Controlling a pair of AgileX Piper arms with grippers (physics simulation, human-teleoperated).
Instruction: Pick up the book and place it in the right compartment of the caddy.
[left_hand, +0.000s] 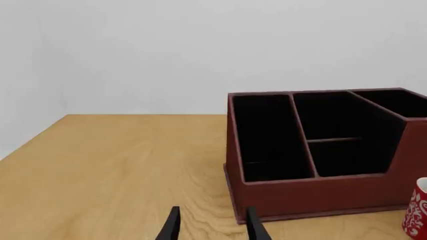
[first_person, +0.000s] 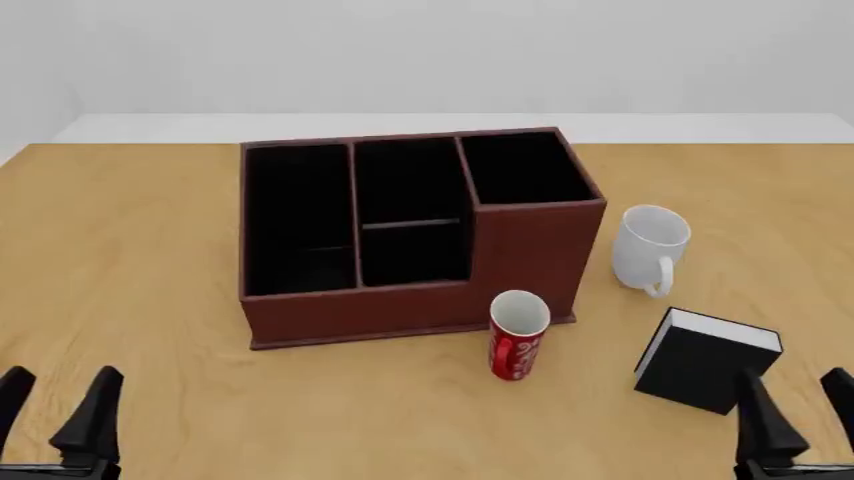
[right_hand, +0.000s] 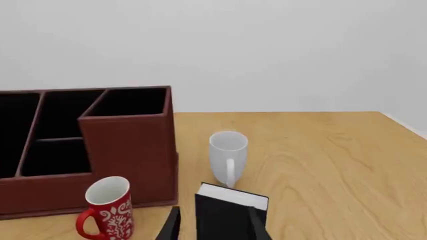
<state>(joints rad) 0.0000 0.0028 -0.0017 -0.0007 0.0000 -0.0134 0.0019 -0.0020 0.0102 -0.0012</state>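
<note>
Both claws, left (first_person: 60, 400) and right (first_person: 801, 405), parted and holding nothing at the table's (first_person: 134, 300) near edge. Black book (first_person: 705, 360) standing tilted just ahead of the right claw, near a white mug (first_person: 650, 248). Caddy (first_person: 400, 310) mid-table, its tall right compartment (first_person: 523, 168) apart from the book, red mug (first_person: 518, 335) in front.

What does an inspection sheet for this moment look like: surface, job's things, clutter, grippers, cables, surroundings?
Surface: wooden table, no marks seen.
Job's things: book stands upright near the right gripper, outside the caddy; right compartment holds nothing.
Clutter: red mug in front of the caddy; white mug to the caddy's right.
Grippers: left gripper and right gripper both open, holding nothing.
Cables: nothing seen.
Surroundings: plain pale wall.
</note>
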